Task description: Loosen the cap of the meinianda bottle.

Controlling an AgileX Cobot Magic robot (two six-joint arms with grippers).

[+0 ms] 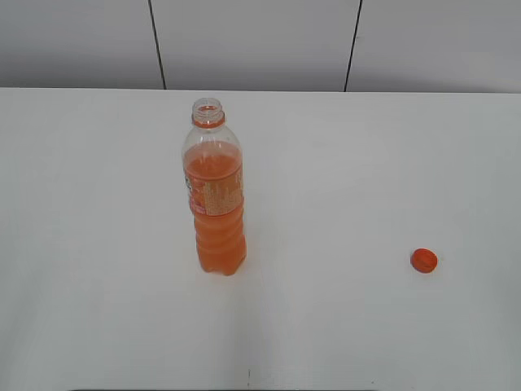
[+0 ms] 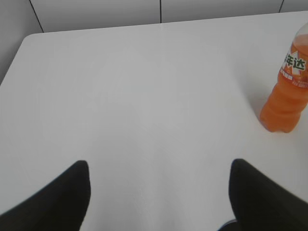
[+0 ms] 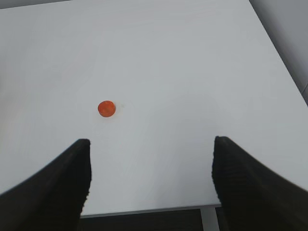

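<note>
On counter (image 1: 98,244): cap (image 1: 423,261) lying well apart from standing, open-necked meinianda bottle (image 1: 216,195), unscrewing apparently done; left pincer (image 2: 159,192) and right pincer (image 3: 151,183) both gaping, holding nothing.

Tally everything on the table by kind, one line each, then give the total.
Bottles: 1, the meinianda bottle, upright with its neck open.
Caps: 1, the cap, lying loose on the table to the bottle's right.
Total: 2
</note>
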